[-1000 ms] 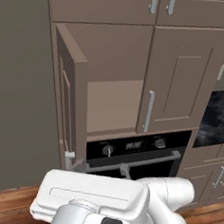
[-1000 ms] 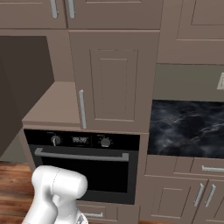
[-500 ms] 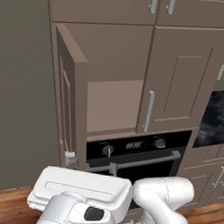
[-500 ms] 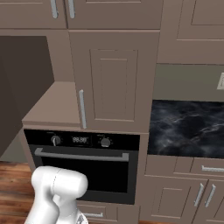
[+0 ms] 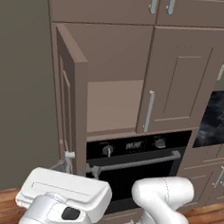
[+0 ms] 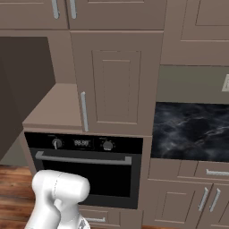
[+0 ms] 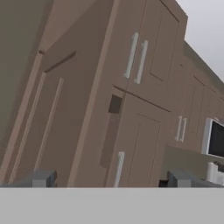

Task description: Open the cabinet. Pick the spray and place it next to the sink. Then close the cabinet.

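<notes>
We are seeing our gripper (image 7: pixel 111 179) standing spread wide, pinching nothing, its 2 fingertips (image 7: pixel 40 178) well apart. The cabinet (image 7: pixel 118 131) is rising ahead of the gripper, its left door (image 5: pixel 69 101) hanging open and its right door (image 5: pixel 180 81) shut. We cannot tell where the spray is; below the cabinet a black oven (image 5: pixel 133 163) is sitting above a wooden floor (image 5: pixel 2 205).
</notes>
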Robot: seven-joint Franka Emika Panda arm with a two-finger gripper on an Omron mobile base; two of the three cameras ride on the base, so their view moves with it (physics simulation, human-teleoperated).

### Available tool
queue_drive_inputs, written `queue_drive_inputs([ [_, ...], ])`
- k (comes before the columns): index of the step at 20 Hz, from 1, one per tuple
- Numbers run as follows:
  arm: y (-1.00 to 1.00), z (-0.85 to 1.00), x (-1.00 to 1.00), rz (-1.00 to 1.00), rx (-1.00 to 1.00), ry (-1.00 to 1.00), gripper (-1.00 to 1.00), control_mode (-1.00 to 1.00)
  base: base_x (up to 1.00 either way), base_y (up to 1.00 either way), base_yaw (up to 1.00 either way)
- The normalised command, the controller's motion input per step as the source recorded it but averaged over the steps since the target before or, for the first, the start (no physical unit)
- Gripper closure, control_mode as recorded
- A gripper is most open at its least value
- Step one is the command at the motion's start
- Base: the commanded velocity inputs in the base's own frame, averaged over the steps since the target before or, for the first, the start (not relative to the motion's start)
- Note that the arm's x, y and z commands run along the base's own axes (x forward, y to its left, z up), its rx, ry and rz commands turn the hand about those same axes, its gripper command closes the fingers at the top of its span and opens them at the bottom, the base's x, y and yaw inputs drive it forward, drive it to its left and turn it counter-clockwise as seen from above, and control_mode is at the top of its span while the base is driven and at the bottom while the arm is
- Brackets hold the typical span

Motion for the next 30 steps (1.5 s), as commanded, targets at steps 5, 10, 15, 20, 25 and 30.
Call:
queue_drive_inputs([
  [5,0.41,-0.11,0.18,-0.13,0.00,0.00,-1.00,-1.00,0.00,0.00,0.00],
  [10,0.42,-0.18,0.17,-0.12,0.00,0.00,-1.00,-1.00,0.00,0.00,0.00],
  [15,0.33,-0.18,0.10,-0.09,0.00,0.00,-1.00,-1.00,0.00,0.00,0.00],
  [20,0.03,-0.11,0.24,-0.07,0.00,0.00,-1.00,-1.00,0.00,0.00,0.00],
  [25,-0.01,-0.03,0.22,-0.07,0.00,0.00,-1.00,-1.00,0.00,0.00,0.00],
  [30,-0.33,-0.01,0.24,-0.01,0.00,0.00,-1.00,-1.00,0.00,0.00,0.00],
])
